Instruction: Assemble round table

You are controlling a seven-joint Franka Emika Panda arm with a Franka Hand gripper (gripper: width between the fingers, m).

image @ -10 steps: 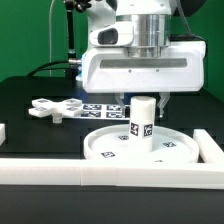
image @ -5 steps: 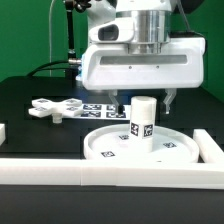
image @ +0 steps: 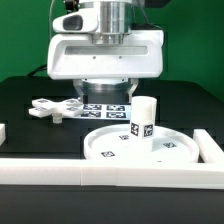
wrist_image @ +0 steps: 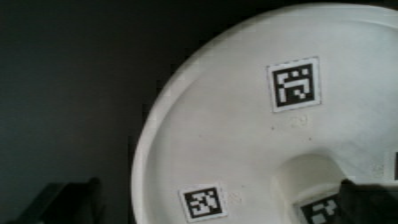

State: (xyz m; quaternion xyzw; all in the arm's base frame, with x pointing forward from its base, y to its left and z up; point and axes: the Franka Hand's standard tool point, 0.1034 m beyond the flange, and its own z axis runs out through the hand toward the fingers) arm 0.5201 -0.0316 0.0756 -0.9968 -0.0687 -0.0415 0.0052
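Note:
The large rimmed round disc (image: 140, 148) lies flat at the front of the table. The short thick cylinder leg (image: 143, 120) stands upright on its middle, free of the gripper. The flat cross-shaped piece (image: 55, 108) lies on the black table at the exterior view's left. My gripper (image: 108, 100) hangs open and empty behind the disc, to the exterior view's left of the leg. In the wrist view the disc (wrist_image: 240, 120) fills the right part of the frame, and the two dark fingertips (wrist_image: 75, 202) stand wide apart with nothing between them. The leg's edge (wrist_image: 349, 178) shows by one finger.
The marker board (image: 100, 108) lies behind the disc under the gripper. A long white border rail (image: 100, 172) runs along the front, with shorter rails at the exterior view's left (image: 3, 132) and right (image: 210, 146).
The gripper has moved to the exterior view's left, away from above the leg. The leg stays upright on the disc.

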